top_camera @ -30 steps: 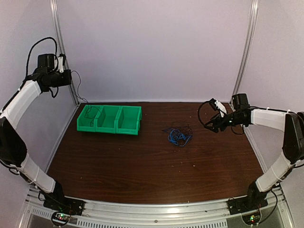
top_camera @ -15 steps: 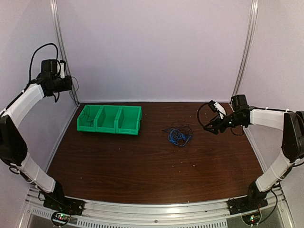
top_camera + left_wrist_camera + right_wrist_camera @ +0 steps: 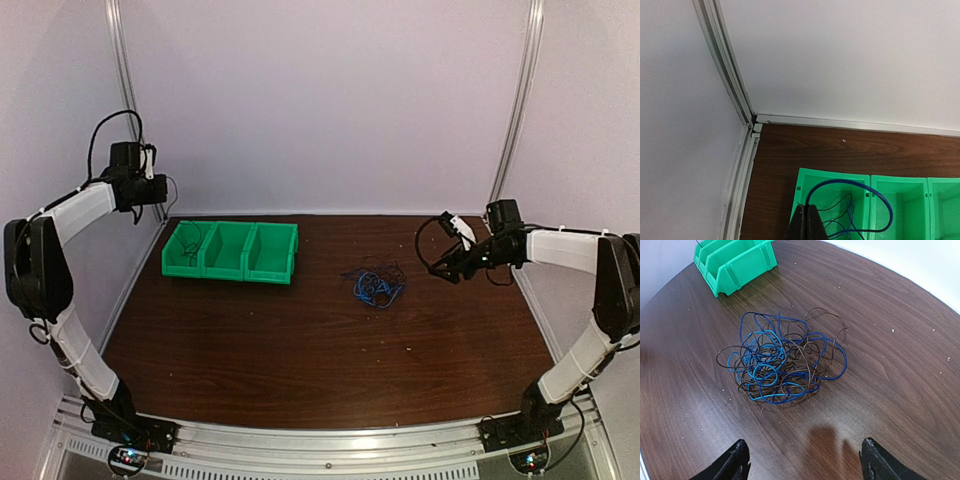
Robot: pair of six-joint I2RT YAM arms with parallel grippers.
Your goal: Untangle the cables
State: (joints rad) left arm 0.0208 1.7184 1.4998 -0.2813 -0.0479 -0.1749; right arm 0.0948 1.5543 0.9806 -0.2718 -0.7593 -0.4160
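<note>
Top view: high at 6 o'clock, far, takes in the whole table (image 3: 300, 340). Left wrist: raised, facing the 11 o'clock corner (image 3: 754, 120) over the bin (image 3: 900, 200). Right wrist: low, near the cables (image 3: 780, 365). All share the bin.

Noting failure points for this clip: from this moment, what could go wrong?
1. The left pincer is shut on a blue wire whose loop arches over the green bin near a divider. On release it may straddle two compartments or spill over the wall.
2. The right pincer hangs open short of the tangle, where blue and dark strands interlace tightly. A grab there may catch several and lift the whole clump.
</note>
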